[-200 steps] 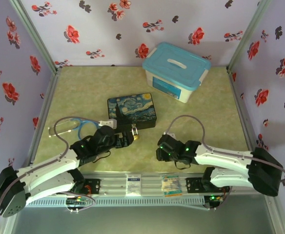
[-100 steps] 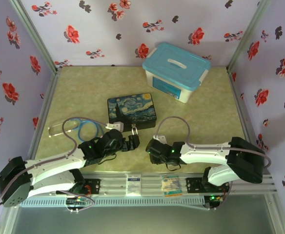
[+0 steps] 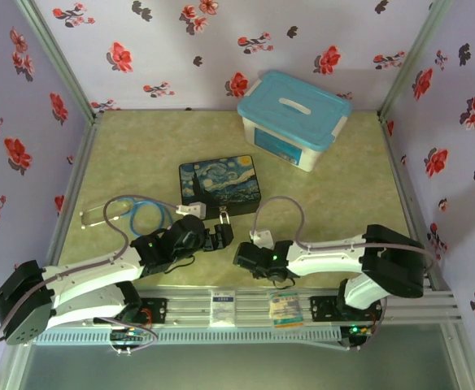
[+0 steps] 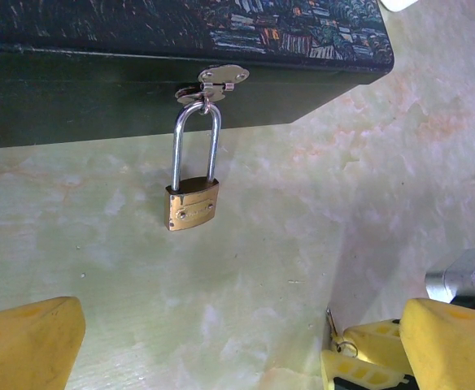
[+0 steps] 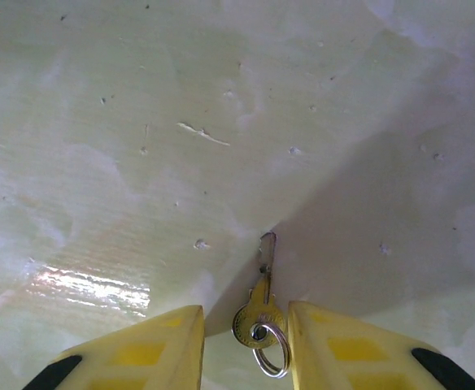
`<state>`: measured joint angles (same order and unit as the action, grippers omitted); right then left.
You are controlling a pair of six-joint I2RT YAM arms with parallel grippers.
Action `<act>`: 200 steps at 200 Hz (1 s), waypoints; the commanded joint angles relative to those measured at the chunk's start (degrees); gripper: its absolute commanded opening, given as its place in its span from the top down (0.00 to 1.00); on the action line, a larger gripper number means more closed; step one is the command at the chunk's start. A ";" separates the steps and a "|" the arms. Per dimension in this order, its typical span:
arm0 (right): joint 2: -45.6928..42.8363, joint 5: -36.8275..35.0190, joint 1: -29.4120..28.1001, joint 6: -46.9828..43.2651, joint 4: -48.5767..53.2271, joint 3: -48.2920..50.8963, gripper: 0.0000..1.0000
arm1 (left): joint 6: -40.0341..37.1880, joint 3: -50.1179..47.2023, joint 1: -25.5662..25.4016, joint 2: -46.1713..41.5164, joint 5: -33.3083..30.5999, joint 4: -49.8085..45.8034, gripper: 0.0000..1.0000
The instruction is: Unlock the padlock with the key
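Note:
The brass padlock hangs by its silver shackle from the hasp of the painted box and lies on the table in front of it; from above the padlock is a small glint at the box's near edge. My left gripper is open wide, a short way back from the padlock, empty. The small key with its ring lies on the table between my right gripper's yellow fingers, close to the right one, with a gap on the left. The key also peeks in at the left wrist view's lower right.
A white bin with a blue lid stands at the back right. A blue stethoscope lies left of the box, beside my left arm. The two grippers are close together near the table's front edge. Floral walls close in three sides.
My right arm has swung left along the front edge toward the left gripper, its jaws narrowing around the key. The left gripper shifted slightly right, to in front of the padlock, then stayed still.

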<state>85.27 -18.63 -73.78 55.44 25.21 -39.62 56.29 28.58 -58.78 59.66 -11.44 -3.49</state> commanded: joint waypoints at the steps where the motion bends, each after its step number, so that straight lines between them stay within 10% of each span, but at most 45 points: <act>1: 1.56 -2.40 -0.67 3.42 1.87 0.49 0.72 | 0.74 0.26 -0.54 -1.34 -1.38 0.67 0.00; 92: -3.60 -0.88 -1.00 5.18 0.10 4.85 0.73 | 1.53 0.56 -0.76 -1.45 -1.30 1.25 0.00; 200: -12.61 -0.17 1.22 -1.88 -1.98 10.93 0.98 | 2.77 0.60 -2.03 1.35 -1.30 4.75 0.00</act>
<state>76.05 -19.03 -73.76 56.73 20.10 -30.87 58.17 28.58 -60.14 59.94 -11.62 -0.84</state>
